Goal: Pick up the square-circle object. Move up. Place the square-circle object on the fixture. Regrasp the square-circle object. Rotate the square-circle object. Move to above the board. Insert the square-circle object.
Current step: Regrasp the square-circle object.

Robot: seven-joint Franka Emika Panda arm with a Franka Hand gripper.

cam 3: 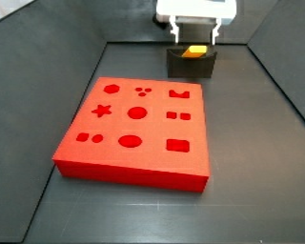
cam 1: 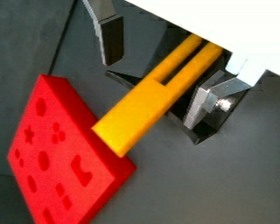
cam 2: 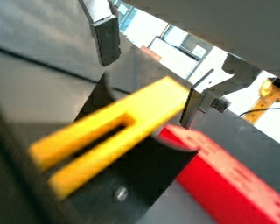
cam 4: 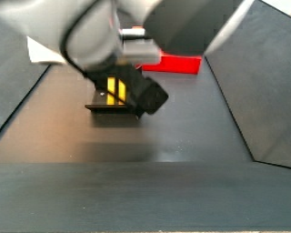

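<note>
Presently, your gripper stands at the far end of the table, directly over the fixture. In both wrist views the square-circle object lies between the two silver fingers, its slotted end away from the board and its plain end toward it. You will note a visible gap on each side of the square-circle object in a wrist view: neither pad touches it, so the jaws stand open around the piece and do not grip it. The object rests on top of the dark block, lying across it and tilted rather than upright.

In a side view the peg shows only as a small orange patch at the top of the fixture, beneath the white gripper body. In a side view from the opposite end, yellow strips show at the fixture, with the arm largely covering it.

The red board lies flat, near the fixture but apart from it. Its cut-outs, among them the star, circles and squares, hold nothing.
</note>
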